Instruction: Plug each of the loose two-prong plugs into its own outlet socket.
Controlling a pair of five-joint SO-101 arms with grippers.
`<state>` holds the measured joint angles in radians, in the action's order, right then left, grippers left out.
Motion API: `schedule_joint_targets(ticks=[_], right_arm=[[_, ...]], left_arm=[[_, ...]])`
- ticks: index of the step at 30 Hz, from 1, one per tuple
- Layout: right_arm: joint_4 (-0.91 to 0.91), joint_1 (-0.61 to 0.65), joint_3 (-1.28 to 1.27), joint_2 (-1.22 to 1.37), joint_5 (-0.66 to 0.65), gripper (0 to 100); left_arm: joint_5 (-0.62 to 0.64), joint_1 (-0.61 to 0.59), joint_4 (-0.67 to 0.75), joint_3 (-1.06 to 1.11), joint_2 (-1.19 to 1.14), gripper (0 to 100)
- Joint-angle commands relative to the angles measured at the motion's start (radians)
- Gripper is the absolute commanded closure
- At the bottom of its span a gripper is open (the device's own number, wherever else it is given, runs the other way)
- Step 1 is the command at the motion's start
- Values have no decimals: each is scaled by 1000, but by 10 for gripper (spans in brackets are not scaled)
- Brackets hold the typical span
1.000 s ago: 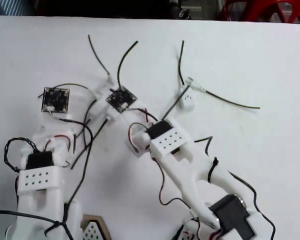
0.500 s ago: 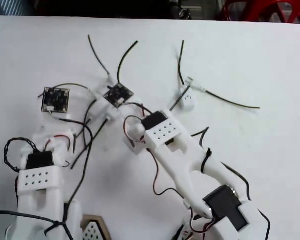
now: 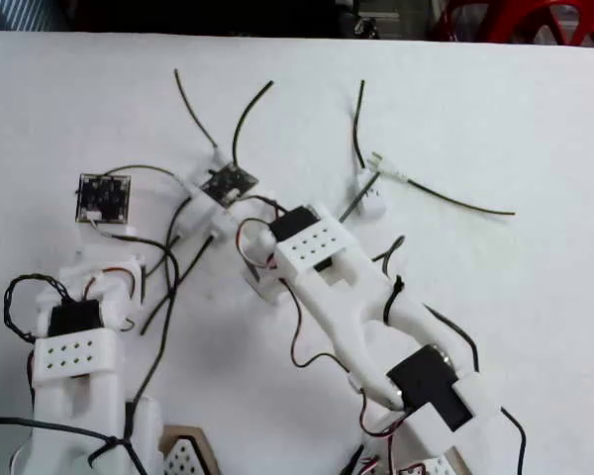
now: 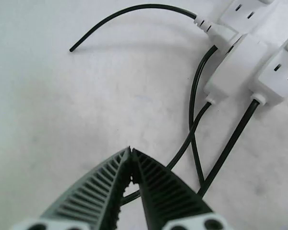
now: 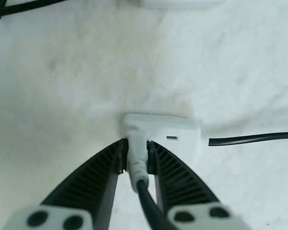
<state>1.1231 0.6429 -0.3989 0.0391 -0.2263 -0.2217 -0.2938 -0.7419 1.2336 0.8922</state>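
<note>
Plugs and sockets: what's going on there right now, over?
Right gripper shut on plug, plug's front against a white socket. Left gripper shut, empty. Loose black cords cross just past the left gripper's tips.

A white plug point(image 5: 136, 155) on a black cord stands end-on against a white socket block point(image 5: 165, 134) — touching it. Another plug point(image 3: 388, 170) lies loose just beside a second socket point(image 3: 373, 205) — black cords trailing outward.

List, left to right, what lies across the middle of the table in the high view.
left arm's black circuit board → right arm's black circuit board → white outlet block → black cord's loose end
</note>
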Motion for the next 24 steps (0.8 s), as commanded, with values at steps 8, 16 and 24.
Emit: schedule_joint_targets(ticks=[8,16,24], right_arm=[[-107,33,-103,33,2,982],[-108,38,-3,-15,3,982],[-148,39,238,30,2,981]], left_arm=[[6,-10,20,-6,30,976],[6,-10,20,-6,30,976],[6,-12,20,-6,30,976]])
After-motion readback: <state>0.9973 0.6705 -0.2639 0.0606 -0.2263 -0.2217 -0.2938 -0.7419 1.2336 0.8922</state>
